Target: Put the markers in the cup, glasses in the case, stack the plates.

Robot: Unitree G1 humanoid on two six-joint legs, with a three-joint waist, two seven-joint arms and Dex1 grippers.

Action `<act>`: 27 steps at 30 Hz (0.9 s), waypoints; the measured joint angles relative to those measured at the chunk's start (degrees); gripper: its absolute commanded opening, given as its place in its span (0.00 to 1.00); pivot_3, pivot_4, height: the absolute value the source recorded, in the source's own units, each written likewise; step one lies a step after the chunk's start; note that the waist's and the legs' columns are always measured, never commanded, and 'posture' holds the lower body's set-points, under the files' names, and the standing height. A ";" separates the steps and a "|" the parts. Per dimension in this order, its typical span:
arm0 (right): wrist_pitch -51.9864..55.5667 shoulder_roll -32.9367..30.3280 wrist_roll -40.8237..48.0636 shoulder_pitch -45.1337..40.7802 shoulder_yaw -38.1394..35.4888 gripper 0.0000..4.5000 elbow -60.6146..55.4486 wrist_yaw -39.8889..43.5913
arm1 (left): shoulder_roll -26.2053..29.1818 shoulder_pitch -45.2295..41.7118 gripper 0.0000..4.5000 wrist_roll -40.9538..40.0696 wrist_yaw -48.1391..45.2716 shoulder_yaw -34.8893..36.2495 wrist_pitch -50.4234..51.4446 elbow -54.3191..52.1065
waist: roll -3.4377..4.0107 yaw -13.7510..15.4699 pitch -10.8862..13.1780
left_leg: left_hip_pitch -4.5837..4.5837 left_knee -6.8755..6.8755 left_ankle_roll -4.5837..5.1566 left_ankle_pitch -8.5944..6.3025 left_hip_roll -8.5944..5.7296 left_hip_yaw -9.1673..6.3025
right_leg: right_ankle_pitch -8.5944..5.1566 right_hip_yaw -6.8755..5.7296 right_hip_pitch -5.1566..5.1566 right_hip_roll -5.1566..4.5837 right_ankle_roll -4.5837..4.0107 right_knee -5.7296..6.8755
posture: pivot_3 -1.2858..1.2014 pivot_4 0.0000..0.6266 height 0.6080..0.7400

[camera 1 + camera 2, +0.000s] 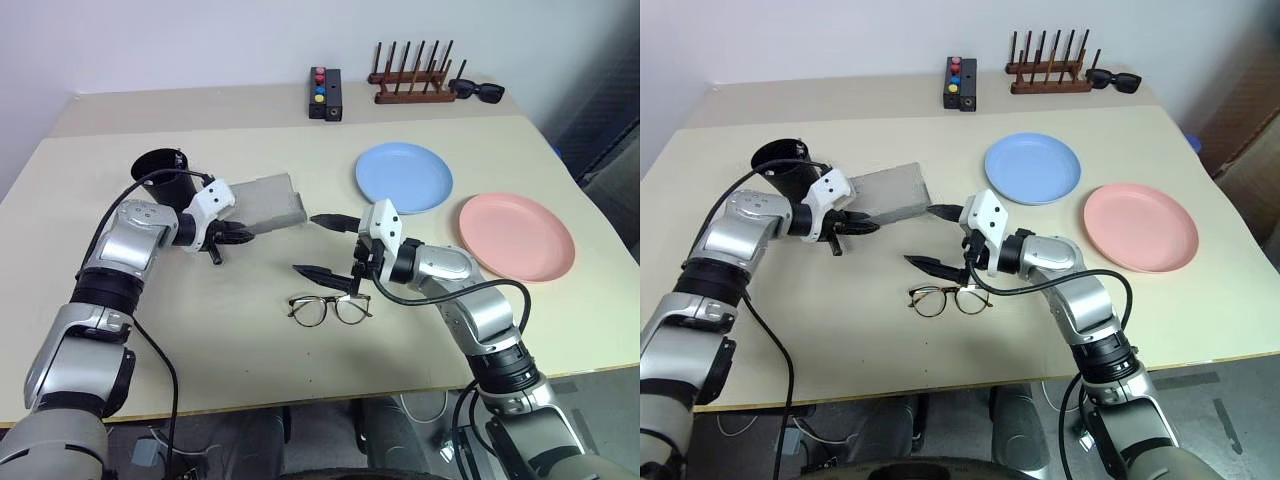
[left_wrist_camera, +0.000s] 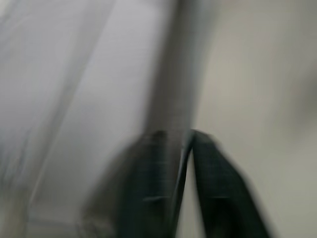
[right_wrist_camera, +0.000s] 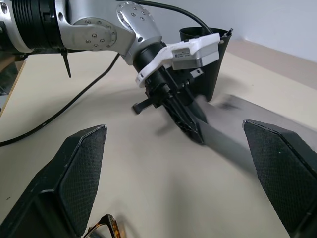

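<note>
- My left pincer (image 1: 238, 236) has its fingers closed together, tips at the near left end of the grey case (image 1: 268, 205); whether it actually grips the case I cannot tell.
- The case lies closed on the counter (image 1: 200, 340), left of centre, just right of the black cup (image 1: 163, 178), which stands upright toward the counter's left edge.
- My right pincer (image 1: 322, 245) is spread wide and has hold of nothing, pointing toward the case from the right, above the counter's middle.
- The glasses (image 1: 328, 308) lie folded just below that pincer, toward the counter's near edge.
- The blue plate (image 1: 403, 178) sits right of centre; the pink plate (image 1: 516, 236) sits apart from it near the right edge, unstacked.
- Along the far edge I see a black button box (image 1: 324, 94), a wooden rack (image 1: 412, 75) and black sunglasses (image 1: 477, 90).
</note>
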 measured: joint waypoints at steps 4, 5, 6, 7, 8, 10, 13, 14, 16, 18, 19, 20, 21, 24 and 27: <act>-0.01 -0.20 -0.18 0.03 0.05 1.00 0.00 0.09 | 0.20 2.84 0.01 -0.17 -1.74 0.47 -2.03 -3.55 | 0.00 0.00 0.00 | 0.00 0.00 0.00 0.00 0.00 0.00 | 0.00 0.00 0.00 0.00 0.00 0.01 | 0.52 0.24 0.99; -0.03 -0.21 -0.19 0.00 0.14 1.00 -0.01 0.15 | 0.65 3.99 0.01 -0.37 -2.68 0.60 -2.27 -5.13 | 0.00 -0.01 0.00 | 0.00 0.00 0.00 0.00 0.00 0.00 | 0.00 0.00 0.00 0.00 0.00 0.01 | 0.52 0.24 0.99; -0.07 -0.40 -0.20 0.04 0.20 1.00 -0.02 0.24 | 1.27 5.80 0.01 -1.09 -4.16 0.80 -2.53 -7.52 | 0.00 -0.13 0.00 | 0.00 -0.01 0.01 -0.01 0.01 0.00 | 0.00 0.01 0.00 -0.01 -0.01 0.00 | 0.52 0.24 0.99; -0.07 -0.62 -0.23 0.05 0.23 1.00 -0.01 0.30 | 1.52 6.93 0.01 -1.59 -5.20 0.93 -2.66 -9.17 | 0.00 -0.12 0.00 | 0.00 -0.01 0.02 -0.01 0.01 0.00 | 0.00 0.01 0.00 -0.01 -0.01 0.00 | 0.52 0.24 0.99; -0.10 -0.68 -0.23 0.04 0.24 1.00 -0.01 0.37 | 2.15 8.64 0.01 -2.59 -6.85 1.12 -2.70 -11.65 | 0.00 -0.15 0.00 | 0.00 -0.02 0.02 -0.01 0.02 0.00 | 0.00 0.01 -0.01 0.00 -0.01 0.00 | 0.52 0.24 0.99; -0.11 -1.02 -0.24 0.02 0.27 1.00 0.00 0.49 | 3.24 11.29 0.01 -3.66 -9.60 1.11 -2.61 -15.50 | 0.01 -0.10 0.01 | 0.01 -0.01 0.03 -0.02 0.02 0.00 | -0.01 0.01 -0.01 0.00 -0.02 0.01 | 0.52 0.24 0.99; -0.13 -1.66 -0.23 0.03 0.26 1.00 0.00 0.64 | 6.15 14.95 0.01 -5.31 -13.26 1.14 -1.73 -21.22 | 0.02 -0.08 0.01 | 0.00 0.00 0.03 -0.02 0.02 0.00 | -0.05 0.00 -0.01 0.00 -0.10 0.01 | 0.52 0.24 0.99; -0.14 -1.84 -0.22 0.04 0.24 1.00 0.00 0.65 | 6.98 15.69 0.01 -5.48 -14.25 1.13 -1.38 -22.75 | 0.02 -0.05 0.01 | 0.00 0.00 0.03 -0.02 0.02 0.00 | -0.09 0.01 -0.01 0.00 -0.16 0.01 | 0.52 0.24 0.99; -0.14 -1.86 -0.22 0.03 0.25 1.00 0.00 0.63 | 7.51 16.05 0.01 -5.72 -15.08 1.13 -1.00 -24.39 | 0.02 0.17 0.01 | 0.00 0.03 0.03 -0.02 0.02 0.00 | -0.11 0.00 0.00 -0.01 -0.20 0.01 | 0.52 0.24 0.99; -0.14 -1.83 -0.22 0.04 0.32 1.00 0.00 0.60 | 7.51 16.05 0.01 -5.84 -15.25 1.12 -0.57 -25.69 | 0.02 0.26 0.01 | -0.02 0.05 0.03 -0.02 0.02 0.01 | -0.11 0.01 0.01 -0.01 -0.19 0.00 | 0.52 0.24 0.99; -0.14 -1.83 -0.22 0.04 0.32 1.00 0.00 0.55 | 7.51 16.05 0.01 -5.82 -15.19 1.11 -0.42 -26.05 | 0.02 0.22 0.01 | -0.01 0.04 0.03 -0.02 0.02 0.01 | -0.11 0.01 0.01 -0.01 -0.19 0.00 | 0.52 0.24 0.99; -0.14 -1.84 -0.22 0.04 0.32 1.00 0.00 0.51 | 7.50 16.04 0.01 -5.76 -14.99 1.11 -0.31 -26.09 | 0.02 0.16 0.01 | -0.01 0.03 0.03 -0.02 0.02 0.01 | -0.11 0.00 0.00 0.00 -0.19 0.01 | 0.52 0.24 0.99; -0.14 -1.84 -0.22 0.04 0.32 1.00 0.00 0.48 | 7.49 16.04 0.01 -5.69 -14.82 1.09 -0.14 -26.09 | 0.02 0.12 0.01 | 0.00 0.03 0.04 -0.02 0.02 0.00 | -0.11 0.00 0.00 0.00 -0.19 0.01 | 0.52 0.24 0.99; -0.13 -1.87 -0.22 0.07 0.32 1.00 0.00 0.42 | 7.45 15.94 0.06 -5.42 -14.75 1.05 -0.03 -25.85 | 0.02 -0.03 0.01 | 0.00 0.02 0.04 -0.02 0.02 0.01 | -0.07 0.00 0.00 0.00 -0.12 0.01 | 0.52 0.24 0.99; -0.13 -1.98 -0.22 0.16 0.32 1.00 0.00 0.38 | 7.43 15.76 0.28 -5.25 -14.74 1.06 -0.19 -25.66 | 0.02 -0.04 0.01 | 0.00 0.02 0.05 -0.03 0.02 0.01 | -0.04 0.00 0.00 0.00 -0.08 0.01 | 0.52 0.24 0.99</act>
